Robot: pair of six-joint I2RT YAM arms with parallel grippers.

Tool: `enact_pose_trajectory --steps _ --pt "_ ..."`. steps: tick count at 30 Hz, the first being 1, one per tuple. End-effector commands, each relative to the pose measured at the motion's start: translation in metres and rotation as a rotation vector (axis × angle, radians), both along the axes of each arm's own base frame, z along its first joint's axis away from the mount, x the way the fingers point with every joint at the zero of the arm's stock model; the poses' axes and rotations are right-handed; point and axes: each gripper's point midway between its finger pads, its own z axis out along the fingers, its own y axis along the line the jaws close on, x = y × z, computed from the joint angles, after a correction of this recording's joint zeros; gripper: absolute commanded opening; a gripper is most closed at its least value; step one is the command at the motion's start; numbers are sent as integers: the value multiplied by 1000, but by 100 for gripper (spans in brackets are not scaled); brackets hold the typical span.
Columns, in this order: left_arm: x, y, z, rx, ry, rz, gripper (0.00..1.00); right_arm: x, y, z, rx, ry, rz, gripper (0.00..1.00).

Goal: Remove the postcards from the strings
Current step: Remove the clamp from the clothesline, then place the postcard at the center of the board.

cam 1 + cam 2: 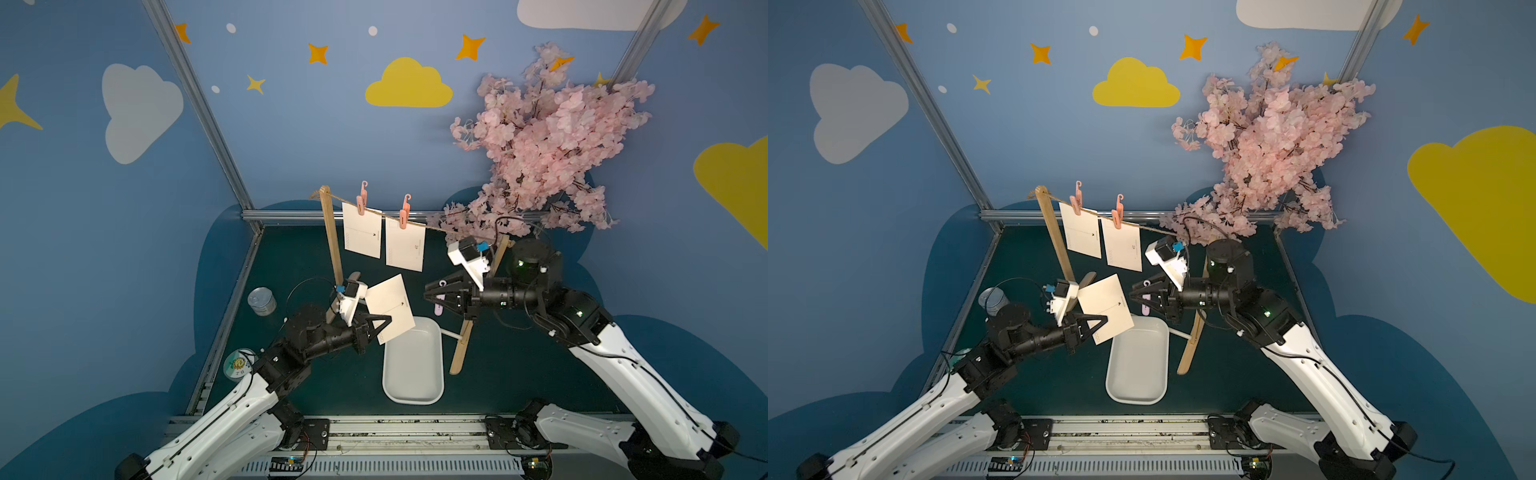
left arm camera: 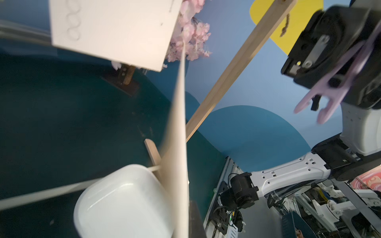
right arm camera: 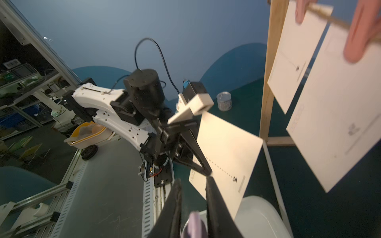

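While two postcards [image 1: 362, 230] hang on string [image 1: 384, 213] | left end effector [image 1: 384, 330] clamps third postcard [image 1: 392, 307] above tray [image 1: 411, 388] | right end effector [image 1: 428, 292] clamps lilac peg [image 1: 439, 306]

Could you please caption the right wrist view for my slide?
Left gripper grips one unpegged postcard near the tray; two pegged postcards hang beyond.

Straight above the white rounded-rectangle plastic tray [image 1: 411, 400], the near half is open. Two things crowd the tray's far end. A white paper card [image 1: 390, 309], pinched in the left hand [image 1: 381, 338], slants across the far-left corner. The right hand [image 1: 432, 297], clamped on a lilac plastic clothespin [image 1: 439, 306], hangs beside it. Beyond the tray, two white cards [image 1: 362, 230] pegged to tan jute twine [image 1: 436, 227] form a wall. Just right of the tray stand a light wooden post [image 1: 461, 349] and a thin white dowel [image 1: 451, 334]. Left of the tray, dark green worktop [image 1: 324, 382] lies bare.
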Motion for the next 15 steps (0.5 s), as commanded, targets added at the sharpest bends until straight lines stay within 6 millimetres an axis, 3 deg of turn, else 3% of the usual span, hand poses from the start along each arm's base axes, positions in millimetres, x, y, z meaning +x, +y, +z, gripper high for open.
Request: enact_pose_trajectory --steps 1,5,10,15 --pt "2 20 -43 45 196 132 4 1 5 -40 -54 84 -38 0" --pt "-4 41 -73 72 317 239 3 -9 13 -87 -105 173 -34 0" --pt "-6 63 -97 116 380 347 3 -10 14 -145 -207 266 -94 0" --pt "-4 67 -113 163 424 379 3 -8 14 -192 -252 375 -145 0"
